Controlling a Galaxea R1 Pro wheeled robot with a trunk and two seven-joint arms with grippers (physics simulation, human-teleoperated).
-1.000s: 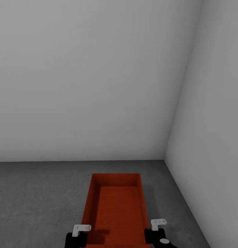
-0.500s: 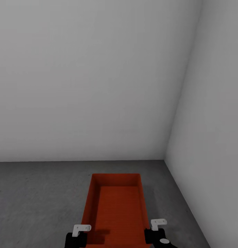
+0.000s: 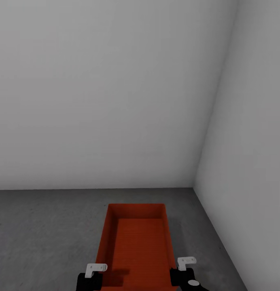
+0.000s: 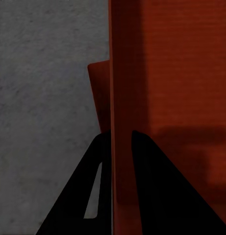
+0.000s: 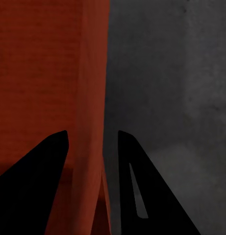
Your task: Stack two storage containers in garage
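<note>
A red-orange open-top storage container (image 3: 136, 242) sits low over the dark grey concrete floor (image 3: 43, 234) near a corner of the white-walled garage. My left gripper (image 3: 95, 277) straddles its left wall; in the left wrist view the fingers (image 4: 100, 166) press close on that thin wall (image 4: 112, 73). A second red-orange edge (image 4: 98, 93) shows just outside and below that wall. My right gripper (image 3: 184, 270) straddles the right wall (image 5: 93, 98). There the fingers (image 5: 125, 161) stand wider apart, with a strip of floor showing beside the wall.
A white wall (image 3: 95, 101) rises straight ahead and another white wall (image 3: 253, 161) closes in at the right, meeting in a corner behind the container. Bare concrete floor stretches to the left.
</note>
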